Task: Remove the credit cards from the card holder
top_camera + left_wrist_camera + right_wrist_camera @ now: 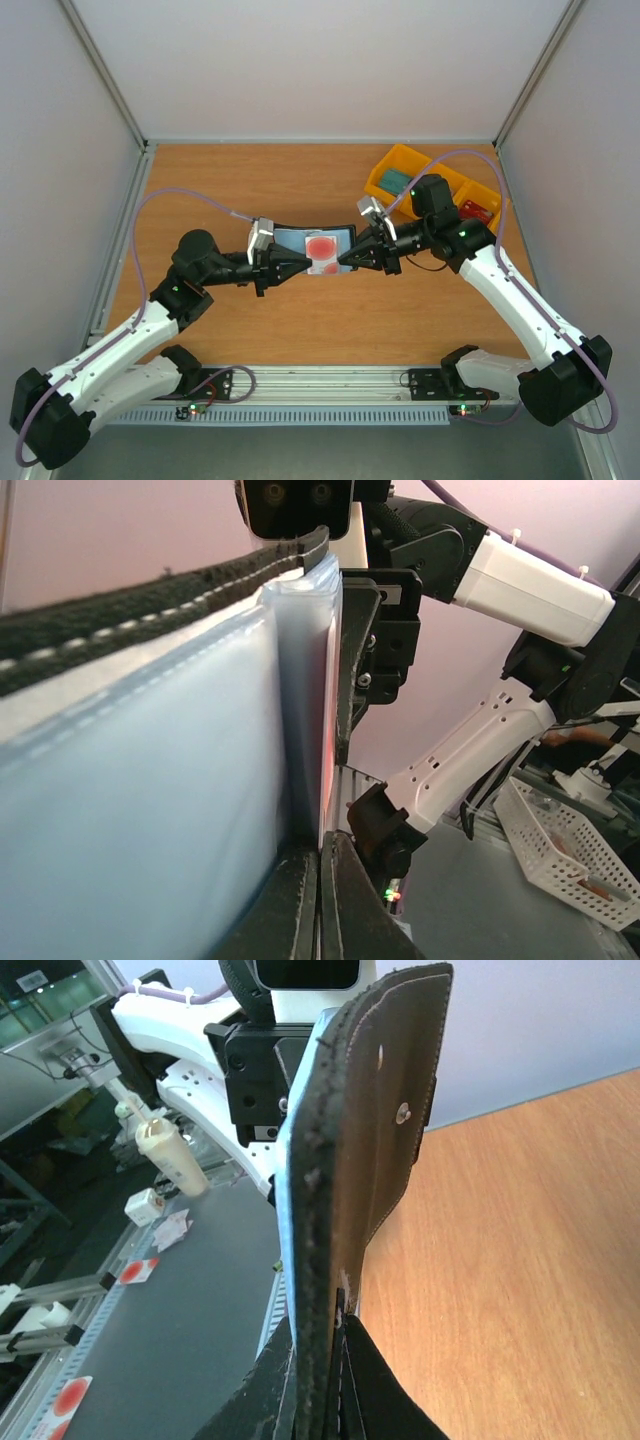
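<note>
Now: card holder [298, 241] mid-workspace, apparently lifted off table, held up by right gripper. Left gripper [303, 264] closed on left edge of the card, right gripper [347, 260] clamped on the holder. Red credit card [322, 250] sits in clear pocket, not yet out. You likely have left gripper pinching card already. Yellow tray [400, 170] at far right, probable drop spot.

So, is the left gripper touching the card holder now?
Touching. In the left wrist view, the left gripper is closed on the edge of the card in the card holder, and there is no gap between them.
</note>
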Controlling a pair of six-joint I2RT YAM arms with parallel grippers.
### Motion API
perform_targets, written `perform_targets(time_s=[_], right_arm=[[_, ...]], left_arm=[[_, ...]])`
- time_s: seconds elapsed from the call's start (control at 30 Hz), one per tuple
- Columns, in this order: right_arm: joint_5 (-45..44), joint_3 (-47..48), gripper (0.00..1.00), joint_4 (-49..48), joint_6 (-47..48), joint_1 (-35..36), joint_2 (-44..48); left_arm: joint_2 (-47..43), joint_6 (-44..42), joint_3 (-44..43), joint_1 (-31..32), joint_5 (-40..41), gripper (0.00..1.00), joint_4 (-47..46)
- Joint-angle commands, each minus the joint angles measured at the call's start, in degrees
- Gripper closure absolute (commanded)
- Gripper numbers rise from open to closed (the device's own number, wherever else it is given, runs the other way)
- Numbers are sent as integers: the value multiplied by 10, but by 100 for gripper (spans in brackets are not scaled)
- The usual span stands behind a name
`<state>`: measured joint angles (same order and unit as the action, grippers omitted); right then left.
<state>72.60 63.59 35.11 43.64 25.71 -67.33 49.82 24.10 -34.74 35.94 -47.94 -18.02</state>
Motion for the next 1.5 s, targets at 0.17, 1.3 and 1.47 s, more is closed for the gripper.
perform_targets(time_s=[0.17,1.3,1.47], right_arm=[[21,11,99,-8,-1,2,8],[-19,-2,99,32,-11,-35,11],[-79,-78,99,-30,-137,-65,7]], left_arm=[[1,7,4,-4,2,91,-32],[-82,25,45,-90,12,100,47],[-108,33,61,-116,43,100,46]])
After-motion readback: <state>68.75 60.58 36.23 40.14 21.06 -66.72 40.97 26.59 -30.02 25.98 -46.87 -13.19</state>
